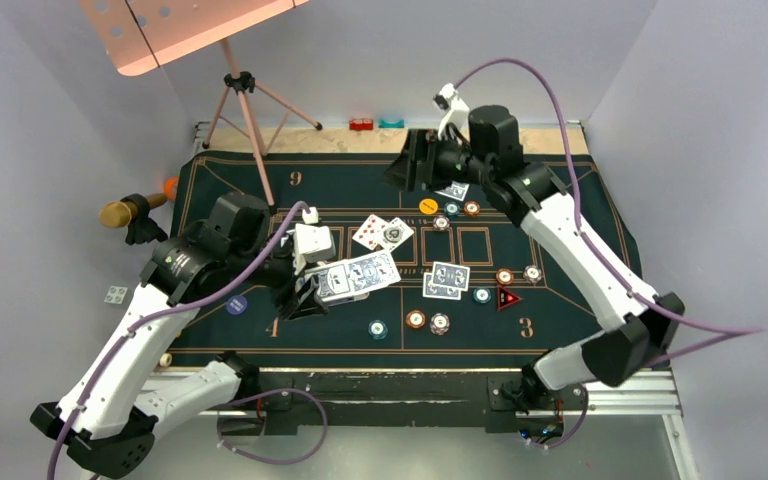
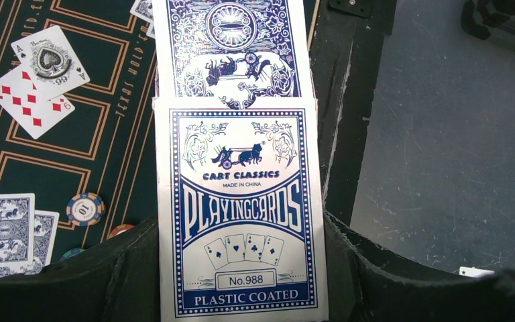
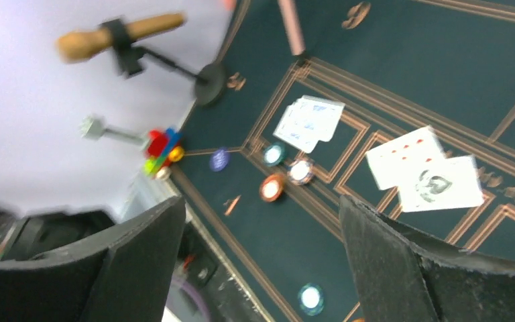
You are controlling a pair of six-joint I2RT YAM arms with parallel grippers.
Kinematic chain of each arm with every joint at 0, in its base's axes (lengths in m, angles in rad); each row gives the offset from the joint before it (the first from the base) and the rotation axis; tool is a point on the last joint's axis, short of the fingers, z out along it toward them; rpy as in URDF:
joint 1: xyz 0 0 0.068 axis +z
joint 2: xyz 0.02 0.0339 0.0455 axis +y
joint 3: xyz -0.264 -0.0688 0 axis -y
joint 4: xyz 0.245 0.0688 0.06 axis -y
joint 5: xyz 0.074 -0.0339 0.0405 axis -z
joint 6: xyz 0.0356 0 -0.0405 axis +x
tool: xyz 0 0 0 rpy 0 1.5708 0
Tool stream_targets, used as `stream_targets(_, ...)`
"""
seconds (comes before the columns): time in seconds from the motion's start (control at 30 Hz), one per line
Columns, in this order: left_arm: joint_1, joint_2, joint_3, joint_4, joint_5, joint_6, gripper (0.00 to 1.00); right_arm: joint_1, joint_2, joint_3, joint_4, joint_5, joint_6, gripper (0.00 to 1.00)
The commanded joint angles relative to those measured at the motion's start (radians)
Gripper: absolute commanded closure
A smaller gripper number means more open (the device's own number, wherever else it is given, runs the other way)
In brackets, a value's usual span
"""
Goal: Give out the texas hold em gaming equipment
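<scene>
Left gripper (image 2: 238,251) was clamped on the card box (image 2: 240,201), with its fingers on the box's long edges. The left wrist and top views showed a blue-backed card (image 2: 231,47) sticking out of the box's far end. Top view showed the box held over the felt mat (image 1: 350,185), long axis roughly left-right, open end toward the mat's centre. Right gripper (image 3: 261,255) hung over the mat's far end, jaws wide apart, nothing between. Ace of spades (image 2: 50,64) and nine of diamonds (image 2: 30,100) lay face up, overlapping.
</scene>
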Motion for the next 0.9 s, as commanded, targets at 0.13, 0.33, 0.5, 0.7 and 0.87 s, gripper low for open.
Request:
stream_targets(0.13,0.007,0.002,0.034,0.043,0.005,0.013,1.00,-0.034,-0.207,-0.297,0.188,-0.400,0.180,0.09)
stream_targets(0.33,0.005,0.024,0.051,0.055,0.012,0.004,1.00,-0.026,-0.261,-0.403,0.207,-0.487,0.215,0.07)
stream_targets(0.5,0.006,0.036,0.059,0.064,0.013,-0.002,1.00,0.018,-0.268,-0.440,0.244,-0.515,0.258,0.06)
stream_targets(0.7,0.006,0.043,0.070,0.063,0.010,-0.002,1.00,0.099,-0.237,-0.441,0.219,-0.500,0.262,0.04)
stream_targets(0.87,0.006,0.044,0.072,0.062,0.008,-0.002,1.00,0.106,-0.235,-0.476,0.258,-0.507,0.303,0.10)
